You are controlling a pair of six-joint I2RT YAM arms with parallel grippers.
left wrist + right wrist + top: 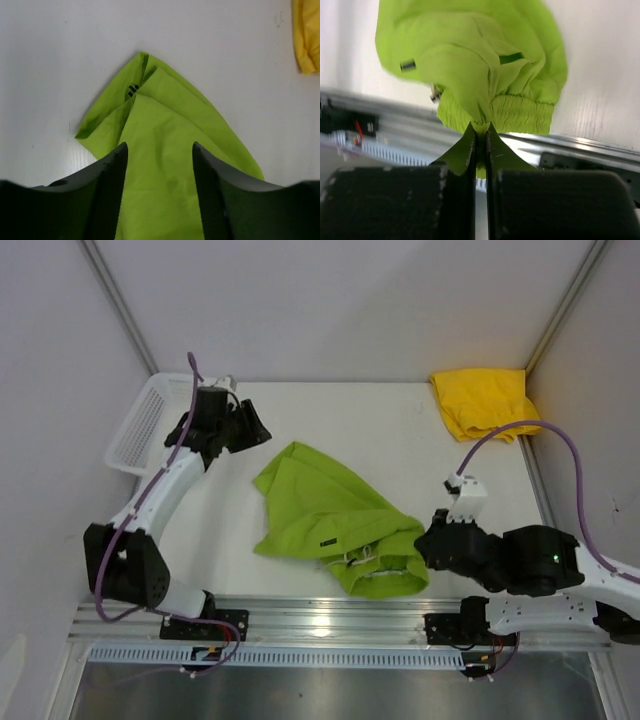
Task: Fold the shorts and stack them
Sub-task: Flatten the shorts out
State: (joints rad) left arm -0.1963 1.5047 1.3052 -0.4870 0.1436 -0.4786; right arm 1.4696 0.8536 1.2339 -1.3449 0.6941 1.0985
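Note:
The lime green shorts point(330, 515) lie crumpled in the middle of the table, with the elastic waistband toward the near edge. My right gripper point(423, 545) is shut on that waistband; in the right wrist view the pinched fold point(481, 126) sits between its closed fingers and the cloth point(470, 50) hangs beyond. My left gripper point(258, 428) hovers open just off the far left corner of the green shorts. Its wrist view shows the green cloth point(165, 130) below and between the spread fingers point(112, 170), not gripped. The yellow shorts point(485, 400) lie bunched at the back right corner.
A white mesh basket point(140, 425) stands at the back left, just behind the left arm. A metal rail point(320, 618) runs along the near table edge, right beside the green waistband. Enclosure walls border the table on both sides and at the back.

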